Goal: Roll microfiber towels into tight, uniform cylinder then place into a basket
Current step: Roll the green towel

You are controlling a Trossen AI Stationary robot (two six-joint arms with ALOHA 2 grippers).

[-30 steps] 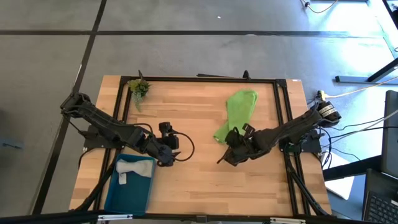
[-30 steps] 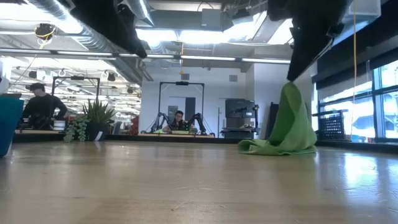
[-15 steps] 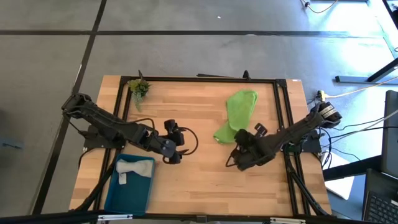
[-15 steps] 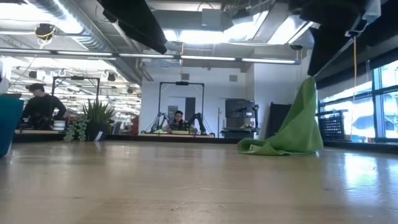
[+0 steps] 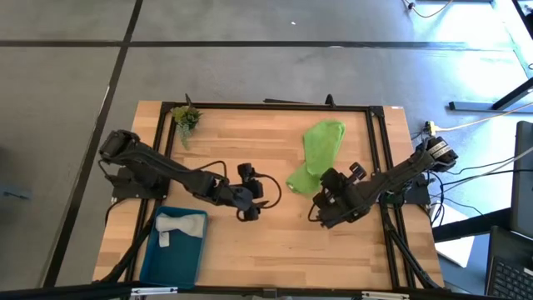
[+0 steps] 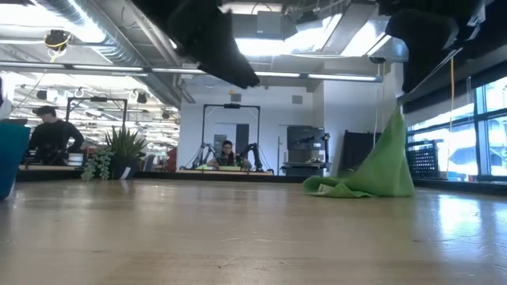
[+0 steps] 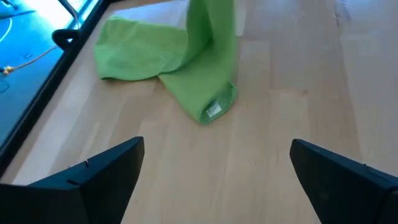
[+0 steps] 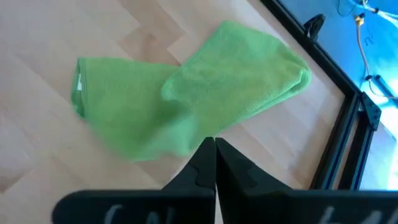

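Note:
The lime green microfiber towel (image 5: 321, 150) lies folded on the right part of the table, and one end is drawn up into a peak (image 6: 394, 115). My right gripper (image 5: 316, 212) is shut on that raised end, near the towel's near side. My left gripper (image 5: 252, 202) hangs open over the middle of the table and faces the green towel (image 7: 186, 62) with nothing between its fingers. The light grey towel (image 5: 179, 225) lies in the teal basket (image 5: 154, 258) at the near left. My right gripper pinches a raised bit of the green towel's edge (image 8: 198, 135) between its two shut fingers, slanting down from the table's right side. The cloth rises like a tent to the fingertips. The rest of the towel (image 8: 236, 74) lies on the table.
A small green plant sprig (image 5: 186, 117) lies at the far left corner. A black frame (image 5: 379, 142) borders the tabletop. Bare wood lies between the two grippers and along the near edge. People and plants show in the room behind.
My left gripper has moved toward the table's right, nearer the green towel, sinking a little and staying open. My right gripper has turned at the wrist and shifted toward the right edge. It has drawn the towel's raised end that way, while the rest stayed on the table.

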